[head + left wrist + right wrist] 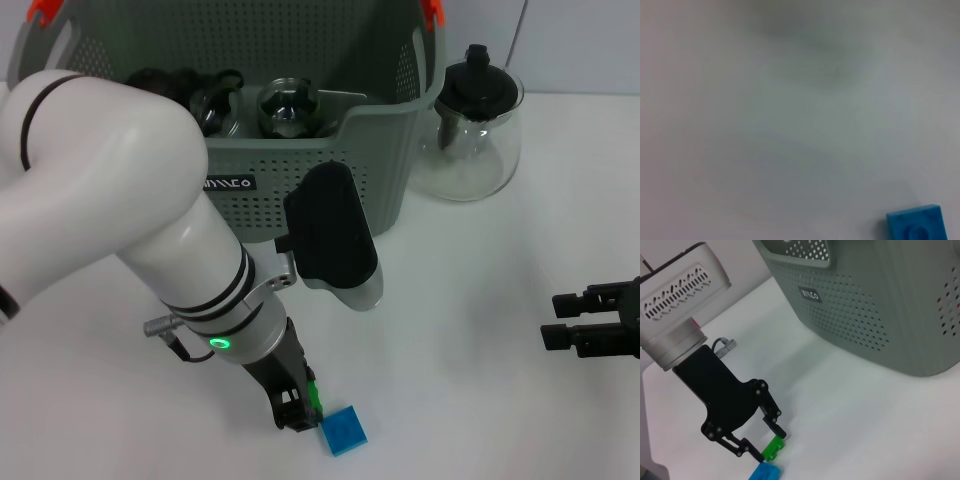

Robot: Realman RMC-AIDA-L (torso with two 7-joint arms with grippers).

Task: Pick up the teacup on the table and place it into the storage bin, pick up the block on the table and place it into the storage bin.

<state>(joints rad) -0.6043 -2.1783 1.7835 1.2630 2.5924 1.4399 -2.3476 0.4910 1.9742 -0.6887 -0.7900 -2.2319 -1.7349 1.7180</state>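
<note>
Left gripper picks a block at the near edge of the table.

The left gripper (pixel 771 446) is closing on a green block (pixel 773 448), beside a blue block (pixel 343 431); it should lift straight up before going to the storage bin (pixel 385 160). The right gripper (pixel 590 322) waits at right, fingers apart.

— What's your surface?

— You've got a white table (pixel 480 400), and three things sit on it that you can make out. At the far edge, the grey-green perforated storage bin (pixel 330 190). Just beside its right corner, the glass teapot (pixel 470 135) with the black lid.

— And up close?

— A blue block (pixel 345 431) lies flat near your front edge, well apart from the bin, with a small green piece (pixel 773 448) touching it.
</note>
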